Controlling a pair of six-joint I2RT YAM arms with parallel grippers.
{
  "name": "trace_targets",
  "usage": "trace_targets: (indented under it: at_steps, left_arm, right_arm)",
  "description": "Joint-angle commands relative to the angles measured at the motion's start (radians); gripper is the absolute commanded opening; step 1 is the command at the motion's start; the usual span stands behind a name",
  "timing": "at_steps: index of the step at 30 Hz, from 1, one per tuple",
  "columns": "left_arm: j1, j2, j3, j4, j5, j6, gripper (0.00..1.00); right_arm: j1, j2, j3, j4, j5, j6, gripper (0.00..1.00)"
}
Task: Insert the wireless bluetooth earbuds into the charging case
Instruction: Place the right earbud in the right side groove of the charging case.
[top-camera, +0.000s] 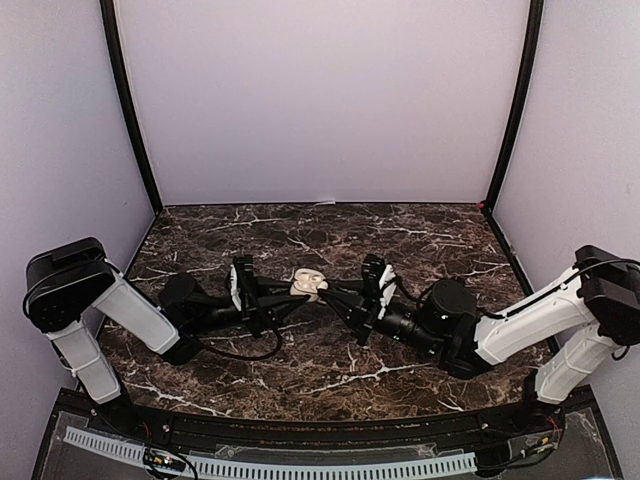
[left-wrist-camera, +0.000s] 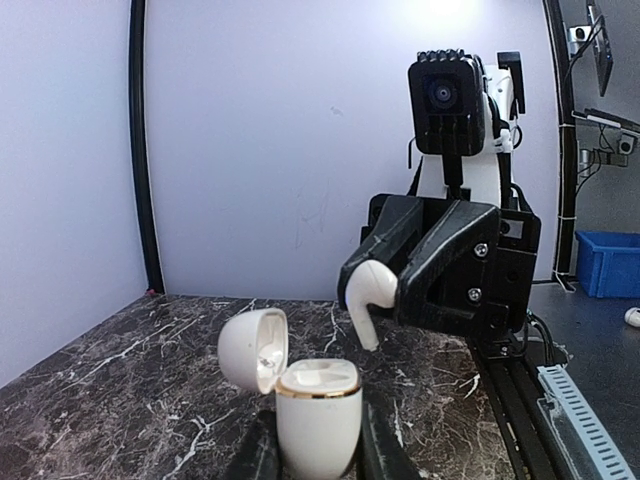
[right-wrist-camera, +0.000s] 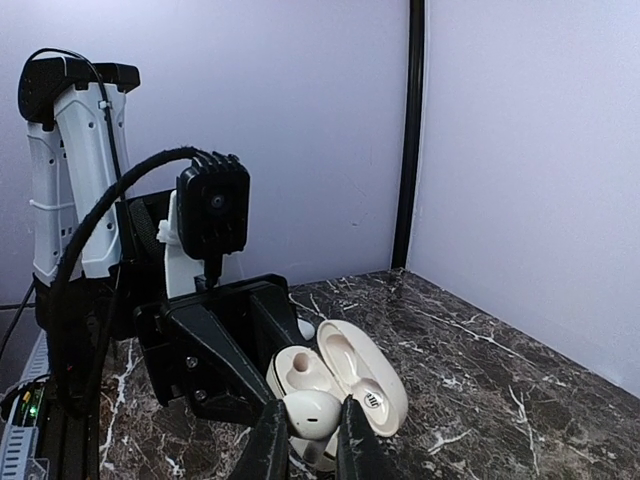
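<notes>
The left gripper (left-wrist-camera: 315, 455) pinches the open charging case (left-wrist-camera: 318, 405) upright, lid tipped back. The right gripper (right-wrist-camera: 308, 445) pinches 1 earbud (left-wrist-camera: 368, 295), stem down, just above and beside it. Best to centre the stem over a socket, then lower straight and slowly.

White-shelled arms (top-camera: 135, 312) carry black joints (top-camera: 65, 280) and looping black cables (right-wrist-camera: 140, 163).

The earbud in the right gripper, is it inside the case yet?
No, the earbud is pinched in the right gripper, stem down in the air, clear of the open charging case.
</notes>
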Motion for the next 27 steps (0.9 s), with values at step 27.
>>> trace_targets:
  at_steps: [27]
  left_arm:
    - [-0.016,-0.035,0.040,0.217,0.077,-0.033,0.00]
  right_arm:
    - [0.009,0.040,0.010,0.085,0.011,0.039,0.07]
